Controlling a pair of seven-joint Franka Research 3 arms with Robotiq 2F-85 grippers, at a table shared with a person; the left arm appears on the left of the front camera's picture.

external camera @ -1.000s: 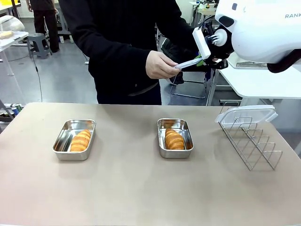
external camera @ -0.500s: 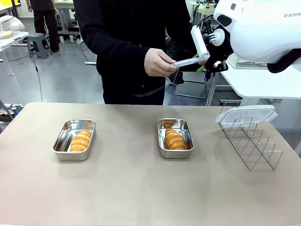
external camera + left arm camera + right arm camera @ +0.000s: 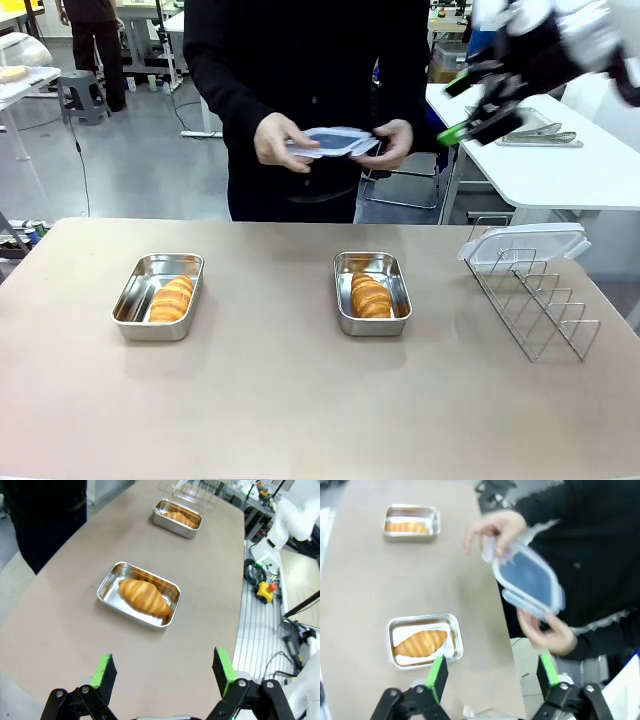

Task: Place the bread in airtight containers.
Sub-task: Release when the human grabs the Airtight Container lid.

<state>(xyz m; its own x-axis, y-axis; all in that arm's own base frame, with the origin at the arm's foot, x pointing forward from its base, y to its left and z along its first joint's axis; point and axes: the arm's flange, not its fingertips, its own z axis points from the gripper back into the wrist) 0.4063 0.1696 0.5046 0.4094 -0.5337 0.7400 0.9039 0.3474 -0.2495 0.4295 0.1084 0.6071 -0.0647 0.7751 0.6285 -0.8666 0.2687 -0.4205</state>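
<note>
Two steel tins sit well apart on the desk [image 3: 300, 420]: left tin [image 3: 130, 295] holds left croissant [image 3: 171, 299], right tin [image 3: 400, 300] holds right croissant [image 3: 371, 296]. Person grips clear lid [image 3: 333, 142] between one hand [image 3: 277, 140] and other hand [image 3: 392, 143]. Right pincer [image 3: 458, 105] raised, spread, empty; left pincer [image 3: 164, 669] spread, empty, above desk.

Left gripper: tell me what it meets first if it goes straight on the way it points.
Probably the bare table just short of the nearer tin with its croissant; depth is unclear, so possibly that tin's rim.
</note>
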